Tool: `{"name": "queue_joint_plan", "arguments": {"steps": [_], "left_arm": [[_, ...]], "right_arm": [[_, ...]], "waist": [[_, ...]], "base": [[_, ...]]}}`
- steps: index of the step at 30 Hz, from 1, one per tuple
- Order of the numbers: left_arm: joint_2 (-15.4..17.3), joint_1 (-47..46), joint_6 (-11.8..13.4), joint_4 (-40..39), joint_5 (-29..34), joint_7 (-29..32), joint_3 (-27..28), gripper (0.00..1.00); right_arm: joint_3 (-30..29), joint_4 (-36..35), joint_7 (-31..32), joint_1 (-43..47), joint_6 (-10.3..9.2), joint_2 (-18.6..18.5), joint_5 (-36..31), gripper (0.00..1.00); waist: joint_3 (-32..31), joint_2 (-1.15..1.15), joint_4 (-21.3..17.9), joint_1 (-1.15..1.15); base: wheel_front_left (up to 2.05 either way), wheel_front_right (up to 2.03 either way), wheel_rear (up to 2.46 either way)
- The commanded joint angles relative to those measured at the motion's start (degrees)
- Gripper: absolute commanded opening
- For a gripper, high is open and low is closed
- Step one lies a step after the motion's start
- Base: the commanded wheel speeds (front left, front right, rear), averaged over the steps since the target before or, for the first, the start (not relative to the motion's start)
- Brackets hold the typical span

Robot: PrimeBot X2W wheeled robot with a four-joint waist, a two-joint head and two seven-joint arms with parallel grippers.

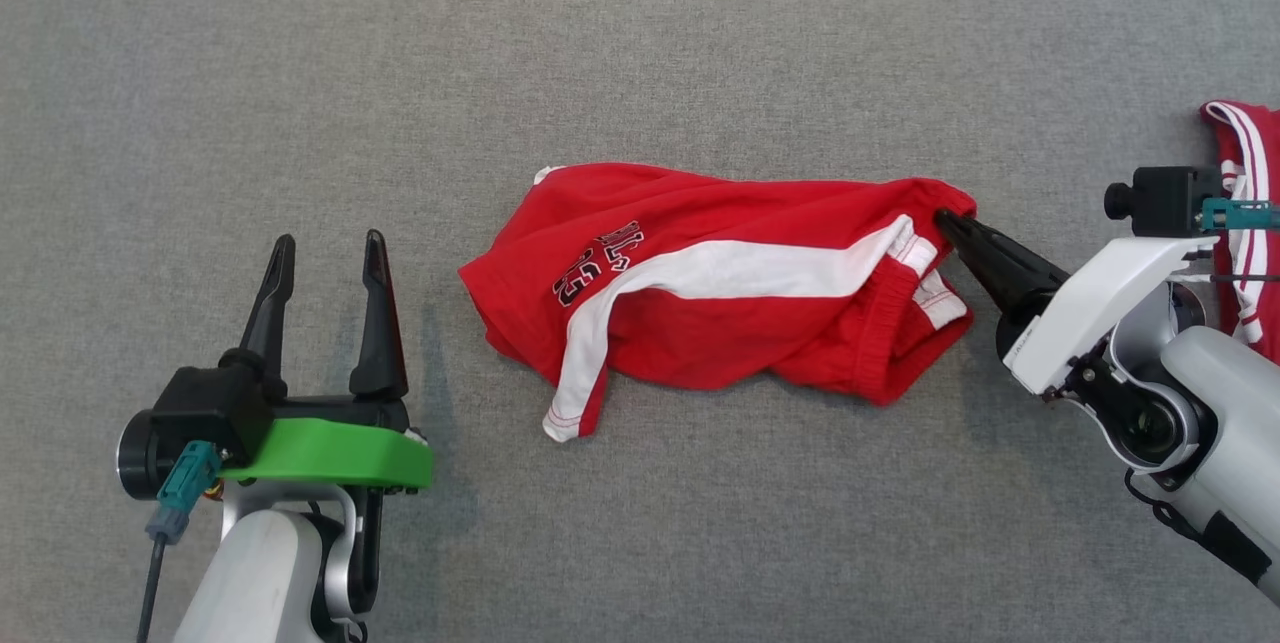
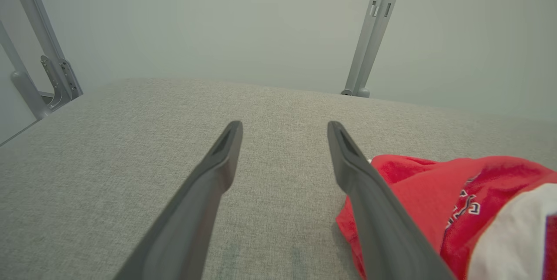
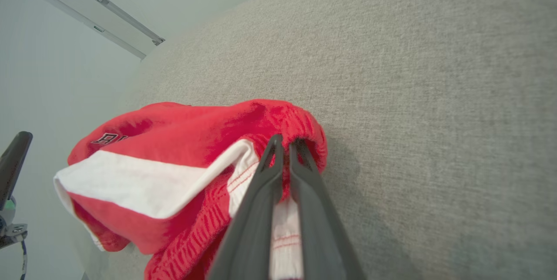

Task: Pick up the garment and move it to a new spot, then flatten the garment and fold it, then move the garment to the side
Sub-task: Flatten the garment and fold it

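Nearest the robot, the left gripper (image 1: 330, 239) stood with its fingers spread, just left of the garment (image 1: 740, 333) and clear of it. The right gripper (image 1: 946, 217) pinched the waistband of this red-and-white garment, which lay crumpled mid-worktop (image 1: 640, 43). Another red striped cloth (image 1: 1245, 153) lay at the right edge.

Grey woven fabric covers the tabletop (image 1: 640, 43), which lies flat and even across the head view. Beyond its far edge stands a plain, pale grey-green wall (image 2: 261, 18). A slanted grey metal post (image 2: 374, 32) rises at the back edge of the tabletop, and a second strut (image 2: 52, 66) with a bracket stands at one corner. In the right wrist view a pale rail (image 3: 87, 14) runs along the wall. The light is soft and even, casting faint shadows.
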Motion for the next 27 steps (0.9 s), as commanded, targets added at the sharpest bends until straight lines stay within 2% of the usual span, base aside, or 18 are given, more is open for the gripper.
{"name": "queue_joint_plan", "arguments": {"steps": [1,10,15,20,26,27], "left_arm": [[0.0,-0.8,-0.4,0.3,0.9,-0.4,0.3,1.0],[0.2,1.4,-0.8,1.0,1.6,-0.4,1.4,1.0],[0.9,2.5,-0.5,0.7,1.6,-0.4,1.9,1.0],[1.8,2.9,-0.2,0.2,1.6,0.1,2.2,1.0],[2.4,3.6,-0.1,-0.2,1.8,1.0,1.6,1.0],[2.5,3.9,-0.1,-0.3,1.8,1.1,1.3,1.0]], "right_arm": [[0.5,0.3,-1.4,-0.4,0.01,0.0,-0.6,1.0],[2.5,-1.8,-9.8,5.6,0.01,-2.3,-0.3,1.0],[-3.0,-1.9,-12.9,8.3,0.01,-3.0,-4.9,1.0],[-17.5,-3.5,-12.9,11.1,0.01,2.0,-17.6,1.0],[-32.1,-8.1,-13.0,16.0,0.01,9.7,-37.4,1.0],[-35.1,-9.9,-13.0,18.3,0.01,12.1,-42.9,1.0]], "waist": [[-0.4,0.0,-0.5,-0.01],[-4.0,0.0,-3.6,-0.01],[-5.5,0.0,-5.9,-0.01],[-6.7,0.0,-8.0,-0.01],[-8.4,0.0,-9.0,-0.01],[-9.0,0.0,-9.1,-0.01]], "base": [[0.0,0.0,0.0],[0.0,0.0,0.0],[0.0,0.0,0.0],[0.0,0.0,0.0],[0.0,0.0,0.0],[0.0,0.0,0.0]]}}
